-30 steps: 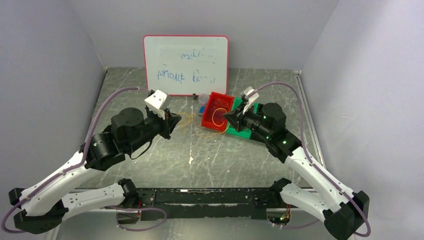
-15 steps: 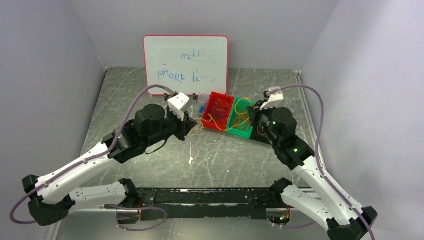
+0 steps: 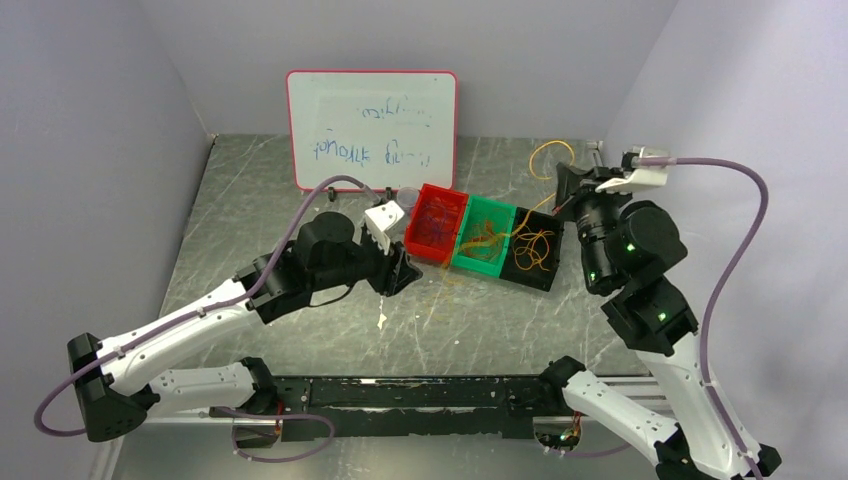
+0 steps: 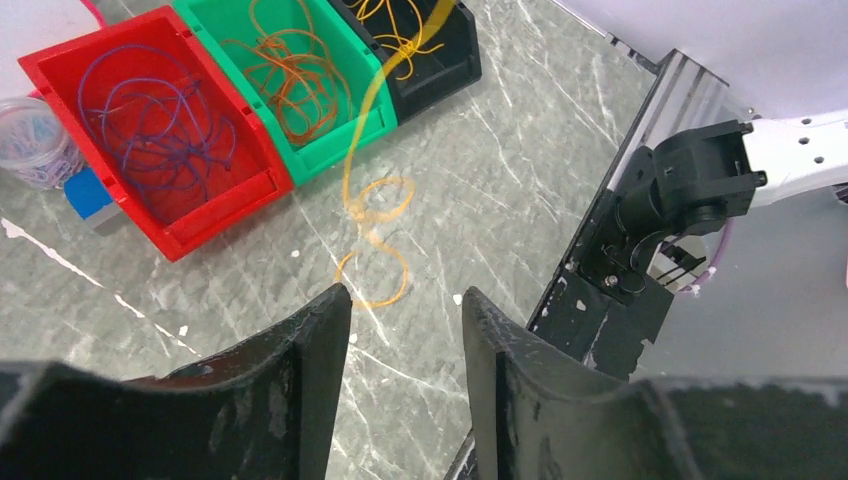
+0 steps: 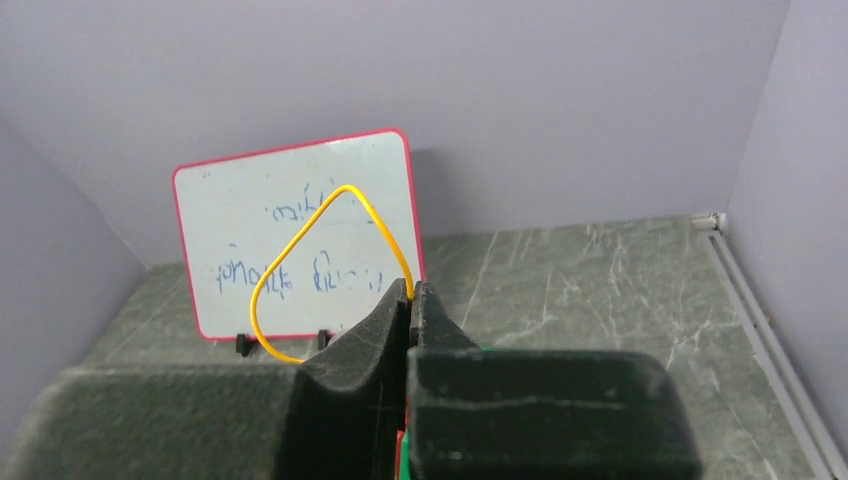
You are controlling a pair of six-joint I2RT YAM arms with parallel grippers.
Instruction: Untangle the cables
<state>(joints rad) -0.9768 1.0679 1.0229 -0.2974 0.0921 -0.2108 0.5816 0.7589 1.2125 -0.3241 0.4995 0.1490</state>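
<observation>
Right gripper, lifted high at the far right of the table, has its jaws pressed together on a thin yellow cable. The cable arcs up from the fingertips in a teardrop loop, seen against a whiteboard that stands at the back of the table.

Left gripper hovers well above the grey marbled table, just in front of the bins, with its two black fingers spread apart and nothing between them. Beyond those fingers the loose end of the right gripper's yellow cable hangs above the table in two small curls. One strand rises from it, blurred, past the black bin toward the right gripper.

Three bins sit side by side, touching:
- **Red bin**: holds purple cables in loose loops.
- **Green bin**: holds orange cables.
- **Black bin**: holds yellow cables.

A small clear tub of coloured bits and a blue block sit just beside the red bin.
</observation>
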